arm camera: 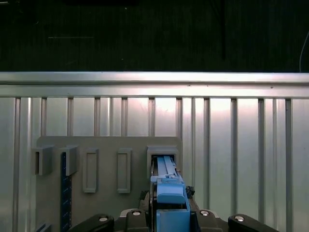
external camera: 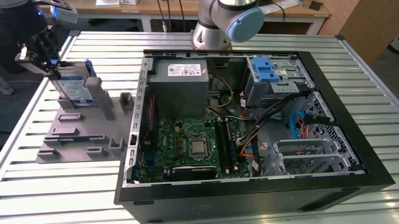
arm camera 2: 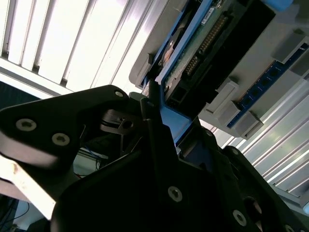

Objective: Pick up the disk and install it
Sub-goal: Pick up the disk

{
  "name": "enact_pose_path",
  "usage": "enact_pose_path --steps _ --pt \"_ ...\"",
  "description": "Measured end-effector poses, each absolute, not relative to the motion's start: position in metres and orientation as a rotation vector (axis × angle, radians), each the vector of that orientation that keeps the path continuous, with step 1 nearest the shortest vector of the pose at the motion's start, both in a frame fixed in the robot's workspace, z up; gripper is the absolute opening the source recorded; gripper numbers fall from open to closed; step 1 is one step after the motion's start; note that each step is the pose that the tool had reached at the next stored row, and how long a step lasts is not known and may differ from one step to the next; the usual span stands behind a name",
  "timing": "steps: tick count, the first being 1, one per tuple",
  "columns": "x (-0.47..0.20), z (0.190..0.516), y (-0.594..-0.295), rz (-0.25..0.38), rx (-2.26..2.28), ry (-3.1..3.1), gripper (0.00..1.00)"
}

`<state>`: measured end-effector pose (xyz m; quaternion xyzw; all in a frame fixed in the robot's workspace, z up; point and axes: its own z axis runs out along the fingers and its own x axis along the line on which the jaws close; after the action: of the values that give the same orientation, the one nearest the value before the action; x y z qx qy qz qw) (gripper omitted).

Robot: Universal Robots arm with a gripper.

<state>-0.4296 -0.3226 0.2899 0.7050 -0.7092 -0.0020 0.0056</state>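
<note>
A slatted aluminium table (external camera: 56, 186) carries everything; its far edge meets darkness in the first wrist view. On it lies a large open black computer case (external camera: 249, 198), its near wall cut off by the picture's lower edge. Inside are a green motherboard (external camera: 193, 144), a grey metal box (external camera: 181, 88) with a small white sticker, and a silver metal cage (external camera: 274, 74) with a blue latch. Behind the case rises the grey robot arm (external camera: 218, 23), its upper part out of the picture.

On the exterior view's left, just beside the case, lies a flat grey plastic fixture plate (external camera: 74, 140) with raised slots. The flat silver metal disk (external camera: 73, 88), with a white-and-blue label and a blue plastic bracket, stands on edge in one of the plate's far slots, slightly tilted. Its lower end is hidden in the slot.

The black claw (external camera: 53, 70) sits at the disk's upper end. In the first wrist view the blue bracket (arm camera: 166, 193) runs between the claw's two sides. In the second wrist view a thin black finger (arm camera 2: 150, 121) presses against the blue edge with no gap, so the claw is closed on the disk.
</note>
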Motion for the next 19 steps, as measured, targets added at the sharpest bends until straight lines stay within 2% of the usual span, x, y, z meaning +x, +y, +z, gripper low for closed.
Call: enact_pose_path --steps 19 --pt "-0.43 0.3 -0.323 -0.009 2.208 -2.221 0.37"
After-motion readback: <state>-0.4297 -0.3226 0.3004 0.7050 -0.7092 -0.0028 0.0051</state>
